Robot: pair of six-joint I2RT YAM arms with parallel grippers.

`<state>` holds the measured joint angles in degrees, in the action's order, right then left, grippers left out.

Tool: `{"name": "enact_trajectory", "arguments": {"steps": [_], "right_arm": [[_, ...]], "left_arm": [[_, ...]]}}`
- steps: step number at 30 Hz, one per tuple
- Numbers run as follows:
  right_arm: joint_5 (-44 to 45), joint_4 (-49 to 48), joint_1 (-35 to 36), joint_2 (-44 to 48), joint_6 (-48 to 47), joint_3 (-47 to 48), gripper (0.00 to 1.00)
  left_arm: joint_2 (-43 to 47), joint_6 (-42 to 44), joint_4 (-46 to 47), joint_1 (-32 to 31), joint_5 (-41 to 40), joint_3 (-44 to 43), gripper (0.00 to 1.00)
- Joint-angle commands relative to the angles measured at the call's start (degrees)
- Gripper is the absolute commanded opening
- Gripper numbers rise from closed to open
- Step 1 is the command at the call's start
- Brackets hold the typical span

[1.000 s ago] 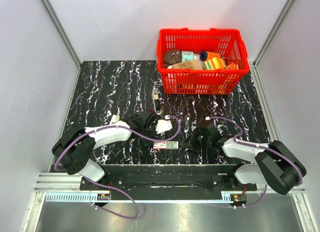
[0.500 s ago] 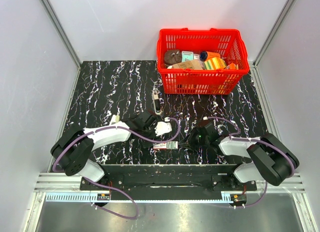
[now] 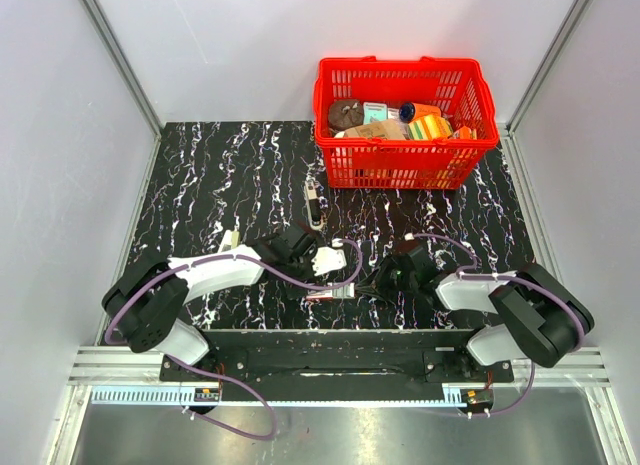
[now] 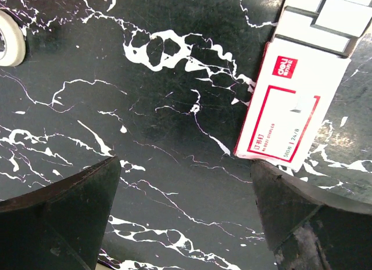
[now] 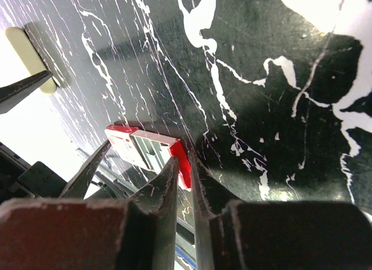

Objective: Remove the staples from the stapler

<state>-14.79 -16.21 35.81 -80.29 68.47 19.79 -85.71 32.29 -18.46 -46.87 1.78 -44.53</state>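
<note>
Left end effector [image 4: 185,177]: is hanging low over the table [image 3: 220,175], fingers spread wide, with only bare marble showing between them; it is gripping nothing.
White round thing [image 4: 4,45]: is sitting at the left edge of the left wrist view, mostly cut off, so I cannot tell what it is.
Stapler [image 3: 313,203]: is lying on the table in front of the basket, its near end close beside the left end effector but apart from the right one. It is showing only as a slim pale-and-dark shape from above, too small to tell whether it is open.
Staple box [image 4: 282,116]: is lying flat near the front edge of the table between the two arms, white with a red frame, just beside the left end effector's right finger but outside its spread.
Grey-white block [image 4: 322,17]: is touching the far end of the staple box and running out of frame; its identity is unclear.
Right end effector [image 5: 183,165]: is pointing at the red end of the staple box with its fingers drawn nearly together. The fingers are hiding the contact, so I cannot tell whether they are nipping that corner.
Basket [image 3: 405,155]: is standing at the back right of the table, red, holding mixed goods too small to name.
</note>
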Motion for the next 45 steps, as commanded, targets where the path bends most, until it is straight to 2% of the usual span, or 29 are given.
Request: {"name": "enact_trajectory", "arguments": {"steps": [1, 9, 18, 40, 45], "right_arm": [[-1.91, -3.21, -0.39, -1.36, -0.44, 1.21, 0.18], [-1.65, -1.99, -0.04, -2.50, -1.84, 3.06, 0.17], [0.02, -0.84, 3.55, -4.52, -2.20, 5.69, 0.16], [-0.15, -5.24, 9.54, -13.31, -0.26, 10.53, 0.13], [0.19, -4.71, 9.54, -11.65, -0.18, 9.22, 0.13]], "left_arm": [[-0.68, -0.65, 0.35, -0.67, 1.03, -2.05, 0.99], [-1.56, -0.48, 0.53, -0.85, 0.59, -2.58, 0.99], [-1.91, -0.48, 0.53, -1.20, 0.33, -2.93, 0.99], [-1.48, -0.21, 0.62, -1.38, 0.06, -2.14, 0.99], [-1.56, 0.05, 0.70, -1.38, -0.20, -1.87, 0.99]]}}
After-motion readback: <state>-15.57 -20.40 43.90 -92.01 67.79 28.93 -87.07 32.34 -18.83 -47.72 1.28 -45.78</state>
